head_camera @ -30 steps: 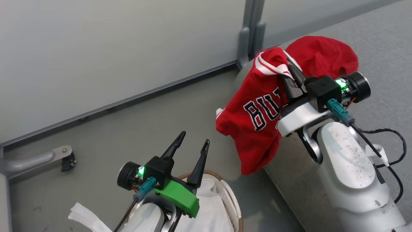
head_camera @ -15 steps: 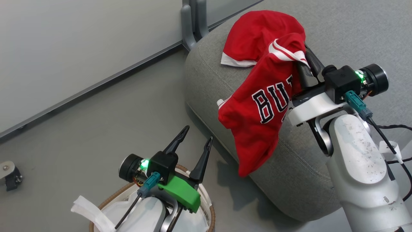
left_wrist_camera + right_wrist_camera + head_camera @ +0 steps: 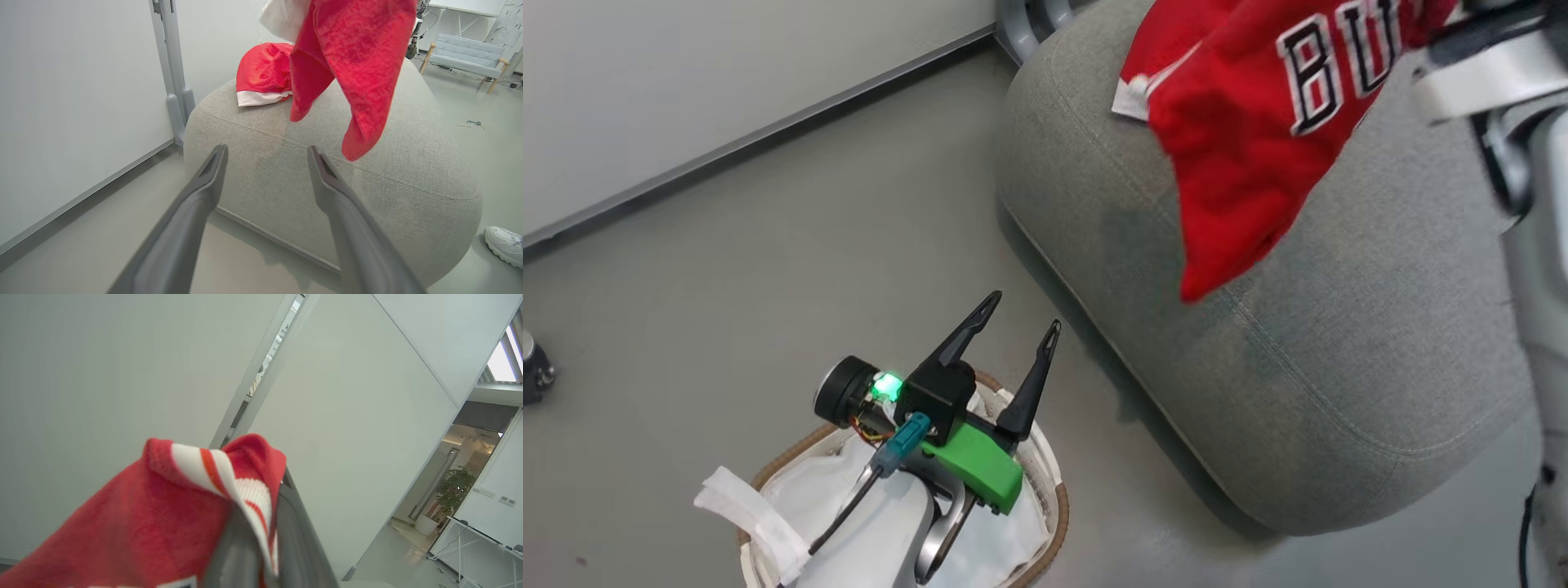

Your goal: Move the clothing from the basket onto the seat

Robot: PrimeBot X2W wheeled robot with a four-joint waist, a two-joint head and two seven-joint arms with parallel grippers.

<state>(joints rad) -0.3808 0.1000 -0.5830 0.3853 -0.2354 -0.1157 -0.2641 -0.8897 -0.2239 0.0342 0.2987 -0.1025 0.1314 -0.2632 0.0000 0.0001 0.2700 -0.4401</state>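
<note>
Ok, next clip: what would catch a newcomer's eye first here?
A bright red jersey with dark-and-white lettering hangs from the shut right gripper above the grey seat cushion, at the head view's upper right. A second red garment with a white hem lies on the cushion's far end. At lower left, the open left gripper hovers over the white-lined laundry basket.

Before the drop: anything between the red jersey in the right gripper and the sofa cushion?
Nothing visible. The jersey hangs from the right gripper over bare grey cushion. A second red garment lies toward the wall end, beside the jersey's hanging end, not under it. The left gripper is open over the basket.
</note>
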